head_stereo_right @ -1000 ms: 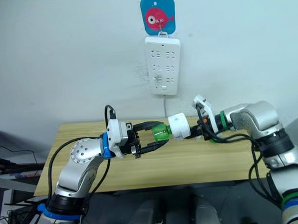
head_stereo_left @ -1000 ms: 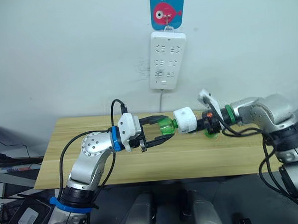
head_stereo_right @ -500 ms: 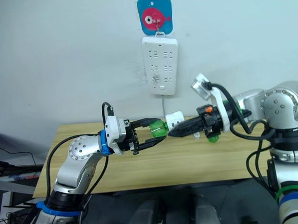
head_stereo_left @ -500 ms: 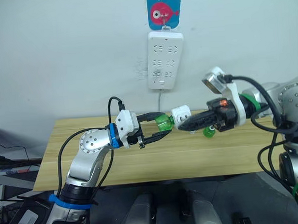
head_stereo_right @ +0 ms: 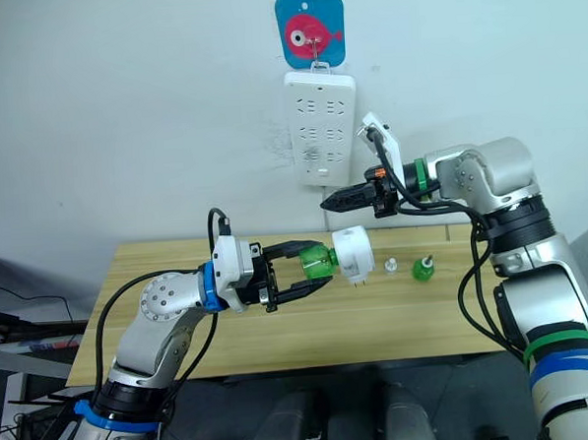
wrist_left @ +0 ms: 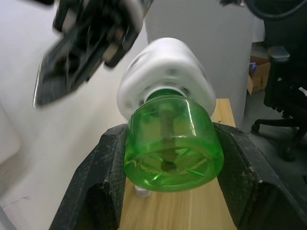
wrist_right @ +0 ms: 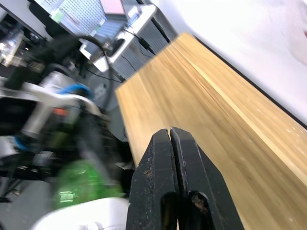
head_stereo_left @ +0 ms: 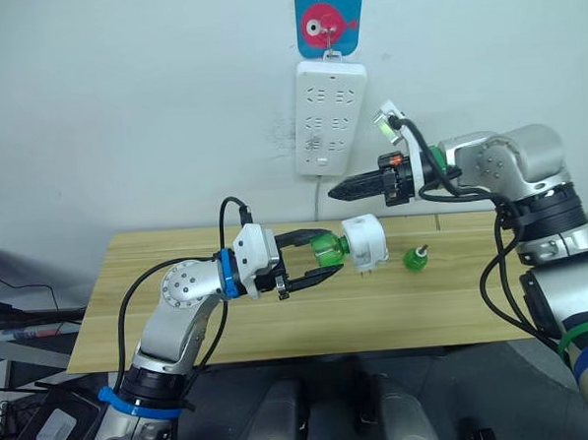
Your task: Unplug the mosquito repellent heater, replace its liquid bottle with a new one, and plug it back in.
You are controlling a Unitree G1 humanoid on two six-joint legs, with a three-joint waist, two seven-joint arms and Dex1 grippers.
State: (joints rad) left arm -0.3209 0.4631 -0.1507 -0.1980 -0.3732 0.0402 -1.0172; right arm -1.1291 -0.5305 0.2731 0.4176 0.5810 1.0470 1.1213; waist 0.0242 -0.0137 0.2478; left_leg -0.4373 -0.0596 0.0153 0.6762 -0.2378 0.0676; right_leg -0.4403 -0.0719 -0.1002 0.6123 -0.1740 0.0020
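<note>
The mosquito repellent heater (head_stereo_left: 365, 243), a small white rounded unit, sits on the neck of a green liquid bottle (head_stereo_left: 327, 249). Both hang above the table, held sideways. My left gripper (head_stereo_left: 330, 251) is shut on the green bottle, its fingers (wrist_left: 96, 182) clamping either side of the bottle (wrist_left: 170, 148) with the heater (wrist_left: 165, 76) beyond it. My right gripper (head_stereo_left: 336, 190) is shut on nothing, raised above the heater and just right of the power strip's lower end; its fingers (wrist_right: 165, 158) are pressed together. A second small green bottle (head_stereo_left: 414, 259) stands on the table.
A long white power strip (head_stereo_left: 331, 117) hangs on the wall under a blue fish hook (head_stereo_left: 329, 19), its cord dropping behind the wooden table (head_stereo_left: 181, 315). A small white piece (head_stereo_right: 389, 265) stands left of the second bottle. Cables and boxes lie on the floor at the left.
My right gripper has come off the heater and risen up to beside the power strip. The heater stays on the bottle in my left gripper, which has barely moved.
</note>
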